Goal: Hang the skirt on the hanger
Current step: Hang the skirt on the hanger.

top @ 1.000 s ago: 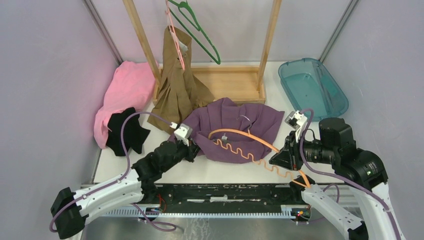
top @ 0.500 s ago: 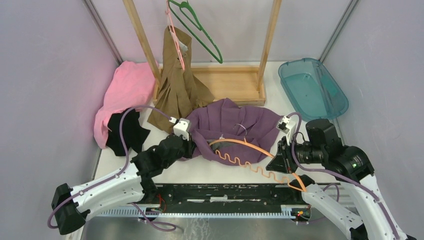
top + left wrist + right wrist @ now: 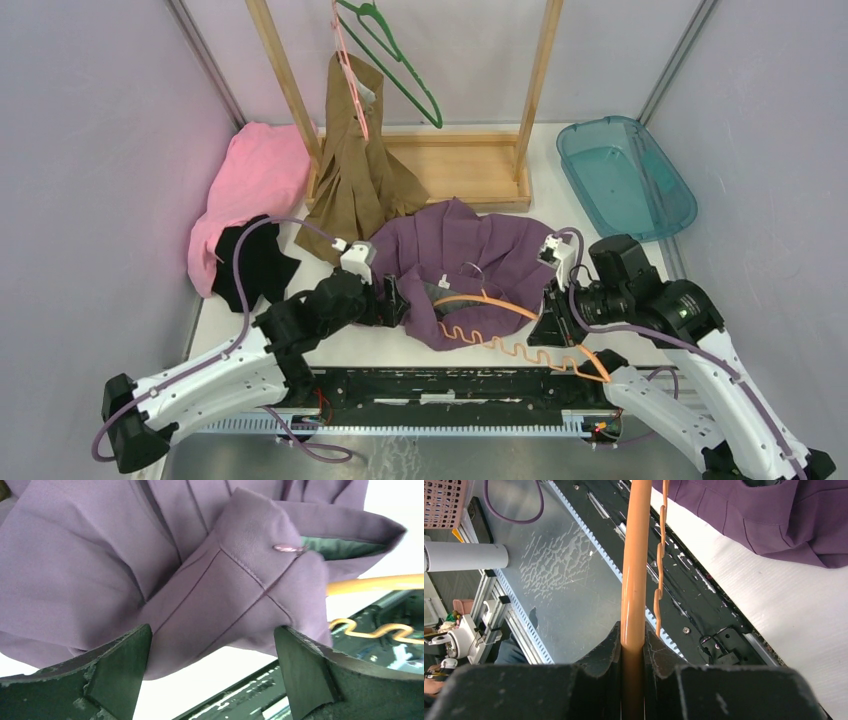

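The purple skirt lies crumpled just ahead of the wide-spread left pincer, waistband folded over; the right pincer clamps the orange hanger.

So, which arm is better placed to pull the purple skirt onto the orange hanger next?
Probably left: the left gripper stands open at the waistband of the purple skirt, while the right gripper is shut on the orange hanger.

Three hangers, four garments, one teal tub, one wooden rack.
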